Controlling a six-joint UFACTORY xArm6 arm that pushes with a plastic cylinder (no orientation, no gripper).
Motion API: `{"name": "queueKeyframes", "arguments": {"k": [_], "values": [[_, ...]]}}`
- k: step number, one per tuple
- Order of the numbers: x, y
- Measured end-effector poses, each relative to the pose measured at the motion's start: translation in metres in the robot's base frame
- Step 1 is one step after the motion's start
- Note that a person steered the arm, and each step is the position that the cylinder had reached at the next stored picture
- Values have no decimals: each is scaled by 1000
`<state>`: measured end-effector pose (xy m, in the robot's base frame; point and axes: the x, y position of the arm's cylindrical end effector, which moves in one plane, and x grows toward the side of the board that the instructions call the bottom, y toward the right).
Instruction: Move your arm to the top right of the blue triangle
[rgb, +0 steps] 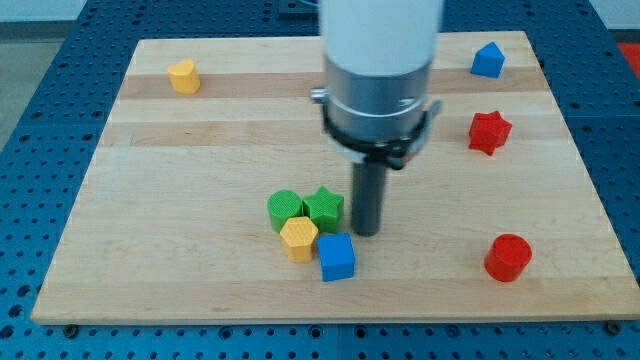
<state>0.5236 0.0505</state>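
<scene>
The blue triangle-like block (488, 60) lies near the board's top right corner. My tip (366, 232) is far from it, down and to the left, near the middle of the board. The tip stands just right of the green star (324, 207) and just above and right of the blue cube (337, 257). The rod hangs from a wide white and dark arm body that hides part of the board's top middle.
A green cylinder (284, 209) and a yellow hexagon (299, 238) sit with the star and cube. A red star (489, 132) lies below the blue triangle. A red cylinder (508, 257) is at the lower right. A yellow block (184, 76) is at the top left.
</scene>
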Motion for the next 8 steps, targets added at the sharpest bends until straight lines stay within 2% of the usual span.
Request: {"name": "queueKeyframes", "arguments": {"k": [1,2,3,4,6,7,8], "values": [[-36,50],[-100,82],[-159,102],[-185,102],[-331,145],[-327,207],[-325,240]]}}
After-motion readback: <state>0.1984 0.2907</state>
